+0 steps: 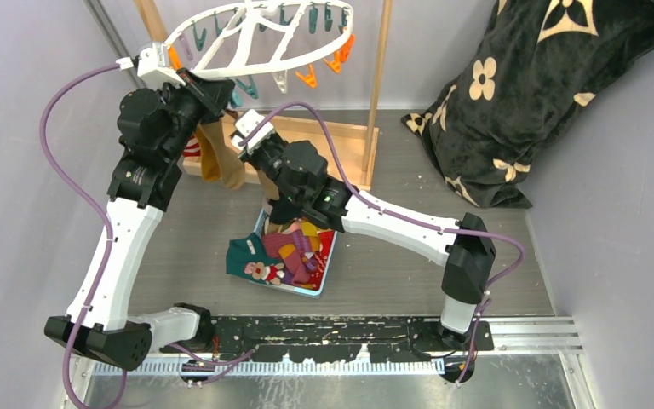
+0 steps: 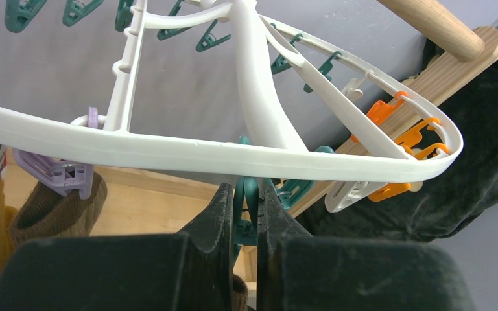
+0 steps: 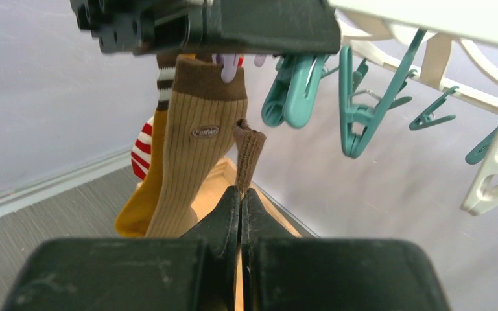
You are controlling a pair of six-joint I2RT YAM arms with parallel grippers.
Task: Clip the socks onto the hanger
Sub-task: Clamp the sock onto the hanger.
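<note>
The white oval hanger (image 1: pixel 255 38) hangs at the back, its rim (image 2: pixel 201 152) ringed with teal and orange clips. My left gripper (image 2: pixel 246 188) reaches up just under the rim (image 1: pixel 224 89) and is shut on a teal clip (image 2: pixel 251 202), squeezing it. My right gripper (image 3: pixel 240 192) sits just below it (image 1: pixel 251 145), shut on the cuff of a brown sock (image 3: pixel 248 152) held upright beneath the teal clips (image 3: pixel 295 84). A tan-brown sock (image 3: pixel 191 162), a mustard sock (image 3: pixel 139 207) and a red-white striped sock (image 3: pixel 144 146) hang clipped beside it.
A small basket (image 1: pixel 328 264) with several loose socks, one teal (image 1: pixel 247 256), sits mid-table under the right arm. The wooden stand frame (image 1: pixel 379 85) rises behind the hanger. The black flower-patterned blanket (image 1: pixel 528 85) lies at the back right. A purple clip (image 2: pixel 58 172) holds the tan-brown sock.
</note>
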